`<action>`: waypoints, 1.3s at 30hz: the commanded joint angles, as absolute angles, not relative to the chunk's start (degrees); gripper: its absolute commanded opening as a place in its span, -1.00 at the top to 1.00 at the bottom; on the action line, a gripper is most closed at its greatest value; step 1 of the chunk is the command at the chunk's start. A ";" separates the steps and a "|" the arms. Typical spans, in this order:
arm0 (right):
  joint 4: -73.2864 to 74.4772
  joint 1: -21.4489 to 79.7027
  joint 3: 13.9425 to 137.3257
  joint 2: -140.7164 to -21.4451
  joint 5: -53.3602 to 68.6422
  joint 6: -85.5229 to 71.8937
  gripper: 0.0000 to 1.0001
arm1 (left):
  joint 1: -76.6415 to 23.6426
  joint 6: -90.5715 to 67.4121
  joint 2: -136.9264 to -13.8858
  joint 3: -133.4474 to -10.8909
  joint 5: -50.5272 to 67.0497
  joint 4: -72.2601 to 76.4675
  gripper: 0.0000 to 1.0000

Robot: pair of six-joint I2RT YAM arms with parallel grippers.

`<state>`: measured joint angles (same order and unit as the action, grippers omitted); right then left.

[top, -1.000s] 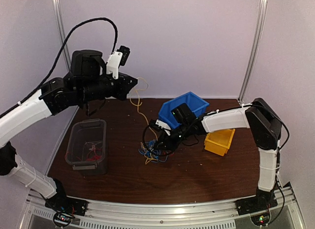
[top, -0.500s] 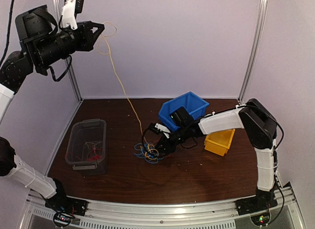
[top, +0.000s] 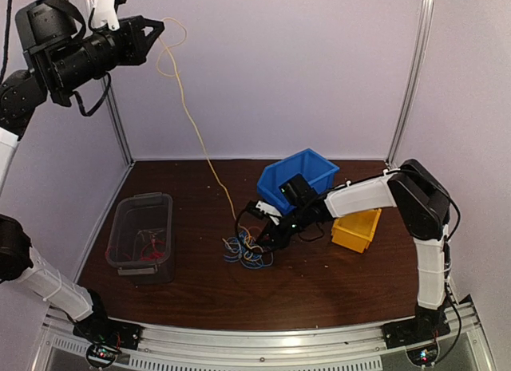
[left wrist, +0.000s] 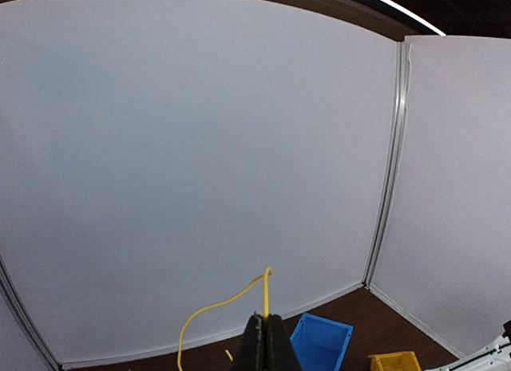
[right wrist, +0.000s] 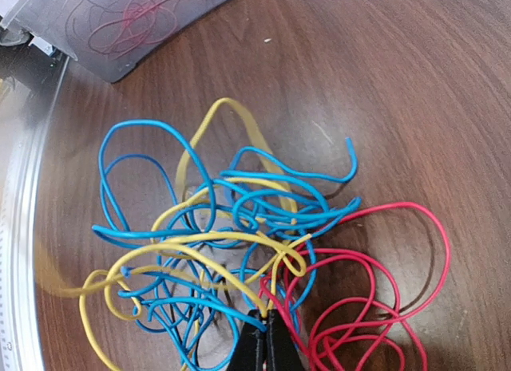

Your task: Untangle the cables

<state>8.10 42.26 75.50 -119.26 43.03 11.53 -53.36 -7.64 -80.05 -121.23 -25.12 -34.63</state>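
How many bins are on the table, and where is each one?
3. A grey bin at the left, a blue bin at the back centre, and a yellow bin in front and to the right of it. None seems hidden.

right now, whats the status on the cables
Left gripper shut on yellow cable, high up. Right gripper shut on the tangle. Yellow cable runs down into it; blue cable and red cable knotted there. Nothing in the way.
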 commanded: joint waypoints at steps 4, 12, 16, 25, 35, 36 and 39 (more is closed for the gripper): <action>10.29 39.58 74.67 -117.94 39.87 12.65 1.00 | -53.58 -0.76 -80.14 -131.81 -28.77 -28.94 1.00; 11.13 39.33 74.82 -117.19 39.92 13.21 1.00 | -53.59 0.58 -75.68 -123.40 -28.03 -21.99 1.00; 11.68 39.29 75.06 -116.89 38.71 13.57 1.00 | -53.58 3.14 -76.01 -127.77 -28.30 -19.50 1.00; 12.52 38.56 75.77 -118.62 39.47 13.48 1.00 | -53.70 10.59 -73.54 -128.26 -32.95 -6.56 1.00; 14.83 38.47 76.33 -113.85 40.06 15.24 0.90 | -53.69 0.28 -75.22 -118.30 -24.30 -18.71 1.00; 15.33 38.42 76.34 -112.57 40.64 16.11 0.81 | -53.68 -1.99 -74.66 -113.93 -22.98 -18.49 1.00; 17.19 38.43 76.35 -108.35 41.39 18.76 0.46 | -53.64 -5.48 -73.25 -104.74 -18.90 -17.19 1.00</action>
<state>14.87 38.74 75.37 -116.16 40.25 15.22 -53.47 0.86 -72.95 -114.06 -25.71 -14.81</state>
